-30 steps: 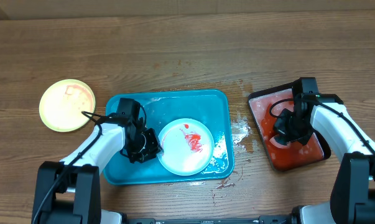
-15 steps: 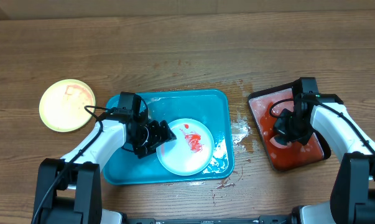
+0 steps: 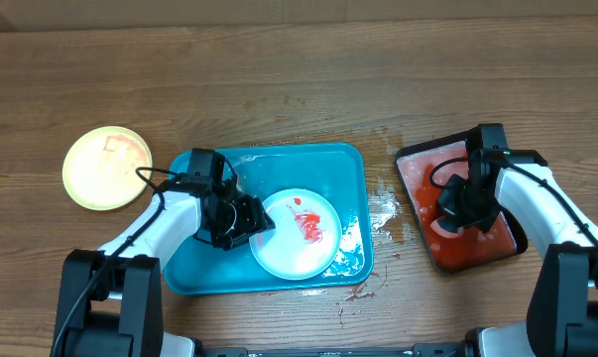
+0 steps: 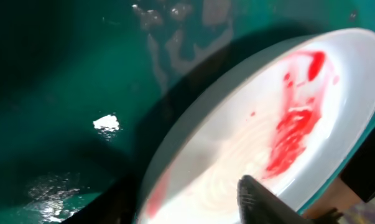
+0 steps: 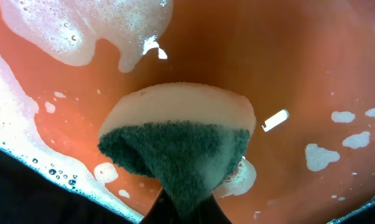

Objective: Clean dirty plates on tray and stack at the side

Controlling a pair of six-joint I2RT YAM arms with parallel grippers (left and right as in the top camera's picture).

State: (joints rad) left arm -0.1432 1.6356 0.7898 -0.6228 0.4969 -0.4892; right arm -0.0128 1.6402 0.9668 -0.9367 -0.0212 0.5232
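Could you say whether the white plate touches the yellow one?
Apart. Overhead, the white plate lies in the tray; the yellow plate sits on the table outside it.

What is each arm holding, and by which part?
Right tool: sponge, pinched at its green end. Left tool at the white plate's rim: grip cannot be told.

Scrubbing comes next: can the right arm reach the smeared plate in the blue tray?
Probably yes. The right gripper, shut on the sponge, has nothing standing between it and the plate; the left gripper sits at its far edge.
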